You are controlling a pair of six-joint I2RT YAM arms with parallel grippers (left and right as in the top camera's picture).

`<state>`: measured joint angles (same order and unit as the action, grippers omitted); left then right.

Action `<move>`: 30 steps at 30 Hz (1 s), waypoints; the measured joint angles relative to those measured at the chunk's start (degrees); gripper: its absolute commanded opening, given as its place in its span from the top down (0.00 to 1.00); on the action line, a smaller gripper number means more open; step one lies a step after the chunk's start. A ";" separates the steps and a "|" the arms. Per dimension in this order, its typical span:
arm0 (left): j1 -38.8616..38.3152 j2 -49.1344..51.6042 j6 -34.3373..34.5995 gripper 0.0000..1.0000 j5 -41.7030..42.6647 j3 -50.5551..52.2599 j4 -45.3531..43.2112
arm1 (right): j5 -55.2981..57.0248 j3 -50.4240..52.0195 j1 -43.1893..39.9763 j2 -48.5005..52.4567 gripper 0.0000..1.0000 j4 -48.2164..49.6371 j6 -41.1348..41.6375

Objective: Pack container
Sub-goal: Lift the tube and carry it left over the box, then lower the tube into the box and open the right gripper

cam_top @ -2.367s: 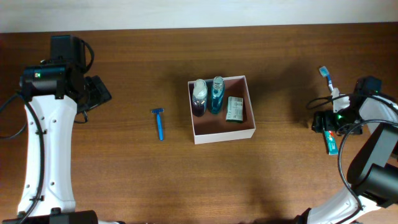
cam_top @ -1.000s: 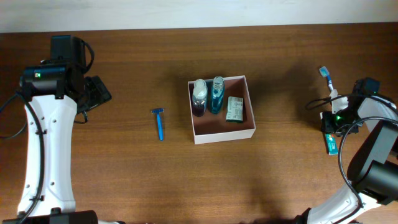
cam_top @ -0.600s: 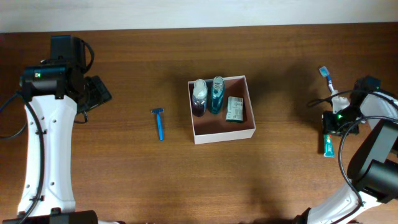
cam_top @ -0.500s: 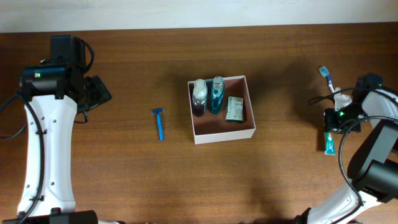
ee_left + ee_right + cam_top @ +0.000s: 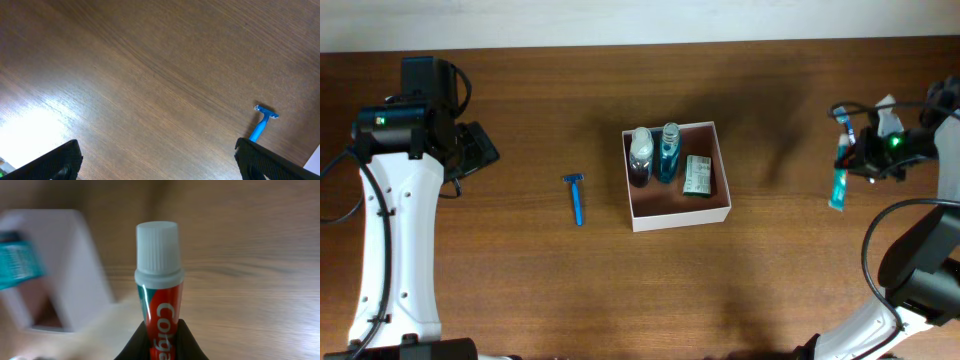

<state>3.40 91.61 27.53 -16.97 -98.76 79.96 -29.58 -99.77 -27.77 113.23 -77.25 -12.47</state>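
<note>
Clad in smooth white shells along the long links of the left arm (image 5: 395,230), topped by a boxy black housing (image 5: 423,85) with a small green light (image 5: 382,121). Strung with thin black cables (image 5: 386,250) along the white link. Finished with a black left end effector (image 5: 478,150): from the left wrist, two matte black fingers (image 5: 56,161) with blunt, rounded edges.

Built alike on the right arm (image 5: 950,165): white shell, bulky black joint (image 5: 920,272), a looping black cable (image 5: 866,258), a green lamp (image 5: 894,141) glowing beside the dark right end effector (image 5: 858,155). Tipped, from the right wrist, with narrow black fingertips (image 5: 132,349).
</note>
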 measured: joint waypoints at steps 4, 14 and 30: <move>0.00 0.00 0.00 0.01 0.00 0.00 0.00 | -7.52 -2.93 2.27 0.00 0.87 -2.51 0.74; 0.00 0.00 0.00 0.01 0.00 0.00 0.00 | -12.81 -3.48 17.33 0.00 0.83 2.14 2.75; 0.00 0.00 0.00 0.01 0.00 0.00 0.00 | -10.16 -3.52 34.16 0.00 0.02 10.93 7.98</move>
<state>3.40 91.61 27.53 -16.97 -98.76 79.96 -39.75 -103.28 6.39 113.23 -66.32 -4.49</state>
